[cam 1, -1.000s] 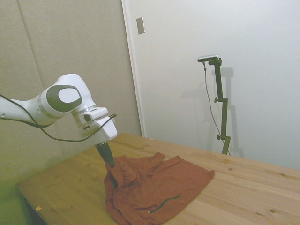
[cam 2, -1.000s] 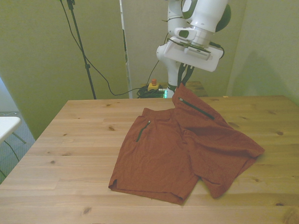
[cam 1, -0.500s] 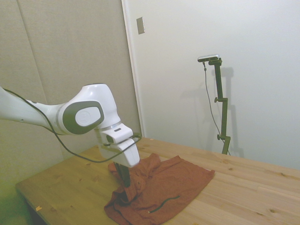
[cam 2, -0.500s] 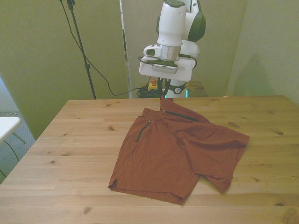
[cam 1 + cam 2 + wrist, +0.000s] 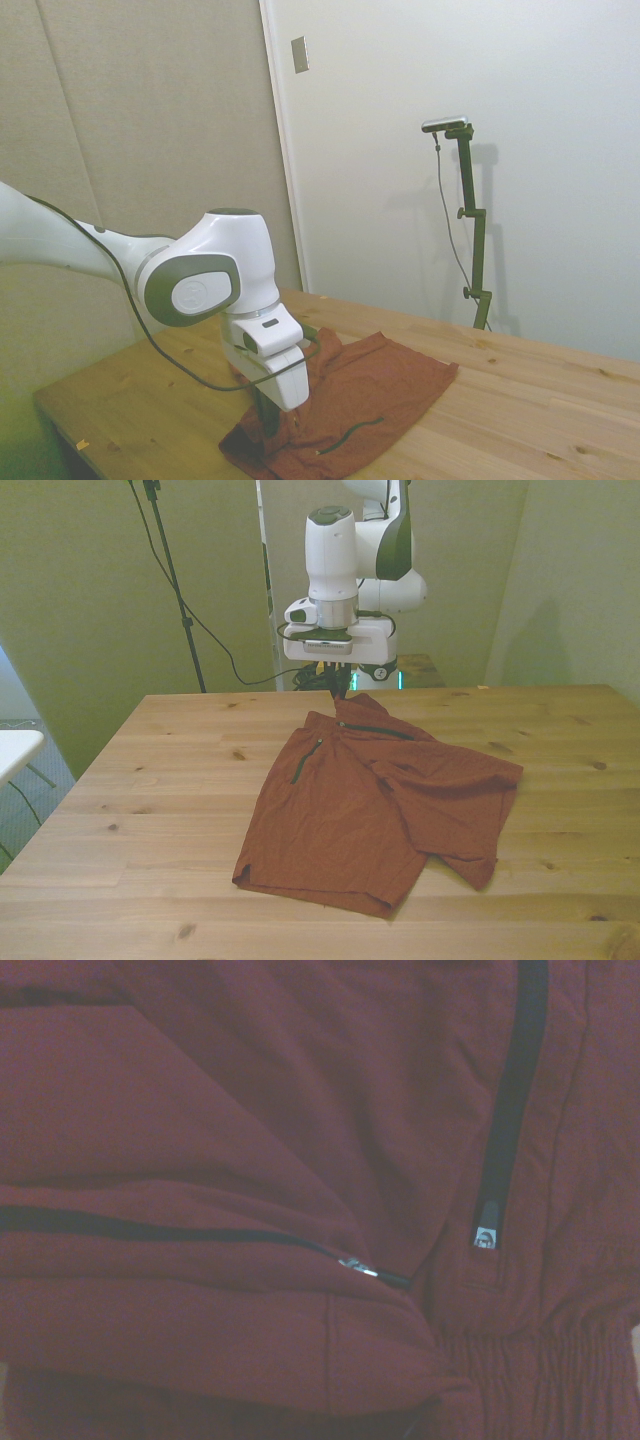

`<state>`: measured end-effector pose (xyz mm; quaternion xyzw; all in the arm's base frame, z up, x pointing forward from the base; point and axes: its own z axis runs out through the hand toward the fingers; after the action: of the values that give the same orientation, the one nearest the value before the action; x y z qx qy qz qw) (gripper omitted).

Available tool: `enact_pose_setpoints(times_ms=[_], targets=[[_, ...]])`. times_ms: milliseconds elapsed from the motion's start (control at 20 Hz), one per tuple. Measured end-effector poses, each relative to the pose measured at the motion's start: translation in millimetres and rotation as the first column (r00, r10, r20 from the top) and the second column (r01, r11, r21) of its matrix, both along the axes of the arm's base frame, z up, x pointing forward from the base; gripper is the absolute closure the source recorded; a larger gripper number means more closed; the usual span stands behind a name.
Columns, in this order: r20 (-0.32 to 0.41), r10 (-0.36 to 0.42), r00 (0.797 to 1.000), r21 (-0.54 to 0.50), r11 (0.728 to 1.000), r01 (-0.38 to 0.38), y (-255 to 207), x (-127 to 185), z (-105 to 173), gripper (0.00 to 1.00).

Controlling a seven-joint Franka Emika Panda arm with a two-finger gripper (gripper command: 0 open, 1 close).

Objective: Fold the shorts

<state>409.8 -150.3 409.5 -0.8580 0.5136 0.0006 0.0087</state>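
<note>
The rust-red shorts (image 5: 370,800) lie wrinkled on the wooden table (image 5: 150,780). The half on the front view's right is pulled partly over the other half. My gripper (image 5: 338,688) stands at the far waist edge, shut on a raised corner of the fabric just above the table. A dark pocket zip (image 5: 378,731) runs below that corner, and another (image 5: 299,762) sits on the flat half. In the side view the shorts (image 5: 380,385) spread to the right of my gripper (image 5: 268,418), whose fingers are mostly hidden by the hand. The wrist view is filled by the shorts (image 5: 250,1110).
Bare wood surrounds the garment on both sides and toward the near edge (image 5: 300,935). A white object (image 5: 15,745) stands off the table at the front view's left. Cables hang behind the far edge.
My gripper has carried the held waist corner toward the front view's left and lower. The right half of the shorts has been dragged further over the left half.
</note>
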Motion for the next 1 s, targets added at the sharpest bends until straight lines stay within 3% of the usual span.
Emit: enact_pose_setpoints(times_ms=[300,750,900,1000], targets=[[-0.011,-0.006,1.0,0.024,1.0,0.006,-14,-8,-9,0.0],[-0.071,0.038,0.997,-0.096,0.994,-0.045,-31,-27,-12,0.0],[-0.043,0.107,0.993,-0.194,0.974,-0.114,-14,-20,15,0.0],[-0.01,0.185,0.983,-0.271,0.946,-0.181,22,-9,46,0.0]])
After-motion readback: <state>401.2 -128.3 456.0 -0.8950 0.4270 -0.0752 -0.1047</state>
